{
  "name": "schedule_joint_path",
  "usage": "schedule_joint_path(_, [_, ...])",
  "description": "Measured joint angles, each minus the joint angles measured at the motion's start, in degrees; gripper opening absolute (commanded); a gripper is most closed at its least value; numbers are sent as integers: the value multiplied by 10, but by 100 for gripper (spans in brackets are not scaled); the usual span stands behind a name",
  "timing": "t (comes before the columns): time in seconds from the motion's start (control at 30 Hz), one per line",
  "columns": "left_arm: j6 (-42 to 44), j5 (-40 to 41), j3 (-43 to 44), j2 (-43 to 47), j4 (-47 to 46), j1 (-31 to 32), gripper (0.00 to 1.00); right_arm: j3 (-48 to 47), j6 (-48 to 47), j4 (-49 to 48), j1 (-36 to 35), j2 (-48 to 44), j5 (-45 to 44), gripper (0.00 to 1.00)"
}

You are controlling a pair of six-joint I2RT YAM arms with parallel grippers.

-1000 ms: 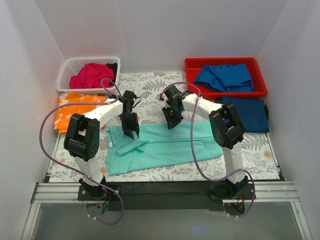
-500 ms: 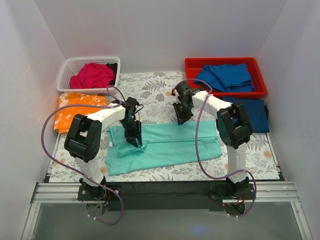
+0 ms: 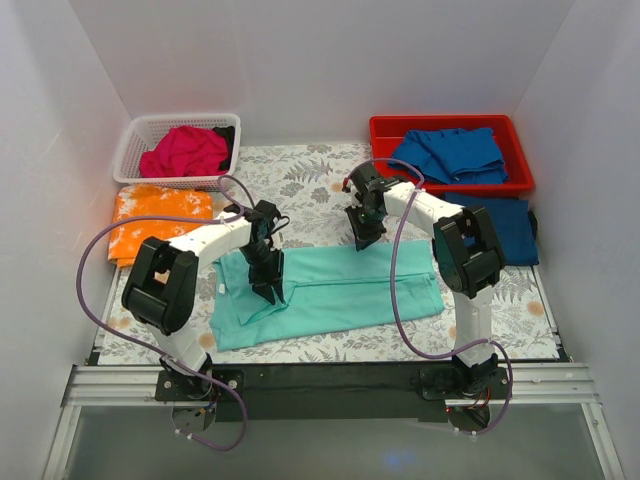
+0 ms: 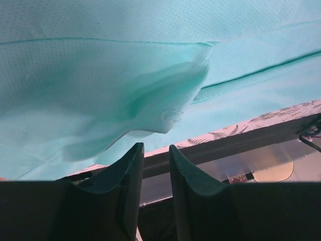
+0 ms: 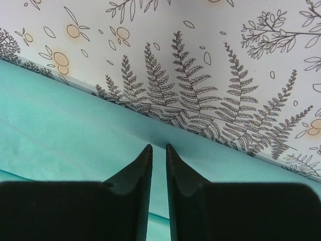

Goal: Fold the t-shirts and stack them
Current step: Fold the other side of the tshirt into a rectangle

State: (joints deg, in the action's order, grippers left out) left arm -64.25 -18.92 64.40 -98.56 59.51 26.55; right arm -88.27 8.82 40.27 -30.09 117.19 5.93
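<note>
The mint t-shirt (image 3: 340,290) is lying flat mid-table. The wrist views are showing the jaws: the left gripper (image 4: 156,146) and right gripper (image 5: 159,146) are both almost pressed together, pinching nothing, the right one over the shirt's far edge.

T-shirts: at least five are showing. These are one mint-teal t-shirt (image 3: 340,290), one orange-and-white t-shirt (image 3: 150,222), one magenta-pink t-shirt (image 3: 185,152), one royal blue t-shirt (image 3: 450,152) and one darker blue t-shirt (image 3: 497,228).

Containers: two are standing, one white basket (image 3: 128,150) and one red bin (image 3: 440,121).

Printed sheet (image 3: 310,170): one is lying spread.

Arms: two are reaching, left arm (image 3: 205,235) and right arm (image 3: 420,205).
</note>
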Motion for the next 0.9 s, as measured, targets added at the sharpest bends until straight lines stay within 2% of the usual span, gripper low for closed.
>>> schedule_joint_path(0.2, [-6, 20, 31, 23, 17, 2, 25, 0, 0, 0, 0, 0, 0, 22])
schedule_joint_path(0.37, [-32, 58, 53, 26, -13, 2, 26, 0, 0, 0, 0, 0, 2, 22])
schedule_joint_path(0.6, [-57, 91, 59, -20, -53, 2, 25, 16, 0, -1, 0, 0, 4, 21])
schedule_joint_path(0.9, [-61, 84, 40, -47, -60, 3, 23, 29, 0, -2, 1, -2, 4, 20])
